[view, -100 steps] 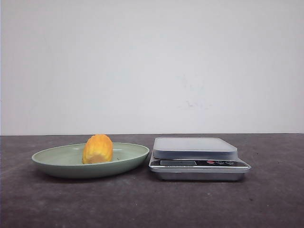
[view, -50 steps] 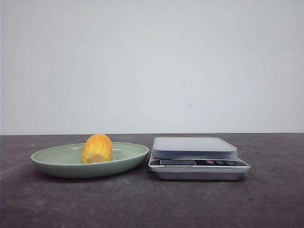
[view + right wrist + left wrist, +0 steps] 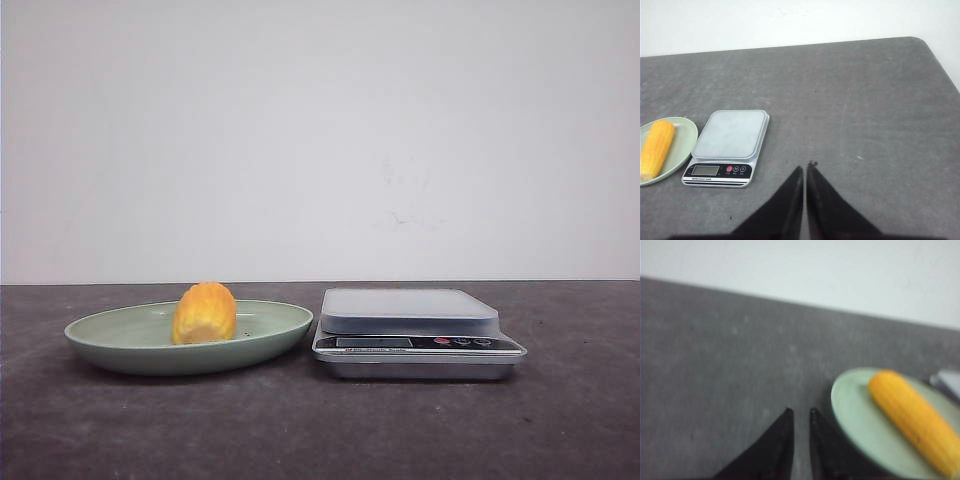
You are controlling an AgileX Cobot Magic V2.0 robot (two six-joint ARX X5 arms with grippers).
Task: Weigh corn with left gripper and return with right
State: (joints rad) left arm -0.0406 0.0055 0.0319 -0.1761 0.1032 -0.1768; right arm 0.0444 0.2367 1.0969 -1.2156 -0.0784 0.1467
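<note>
The corn (image 3: 205, 313), a yellow-orange ridged cob, lies in the pale-green plate (image 3: 100, 335) on the left of the table. The silver scale (image 3: 410, 312) stands right beside the plate with nothing on its platform. Neither gripper shows in the front view. In the left wrist view, which is blurred, my left gripper (image 3: 800, 411) hangs over the table just beside the plate's rim (image 3: 850, 405), empty, its jaws a narrow gap apart; the corn (image 3: 912, 420) lies apart from it. My right gripper (image 3: 806, 166) is shut and empty over bare table, off to the side of the scale (image 3: 730, 134).
The dark grey table ends at a white wall behind. The right wrist view shows the table's rounded far corner (image 3: 920, 42) and the plate (image 3: 682, 145) with the corn (image 3: 657, 147) beyond the scale. The scale's display and buttons (image 3: 420, 343) face the front.
</note>
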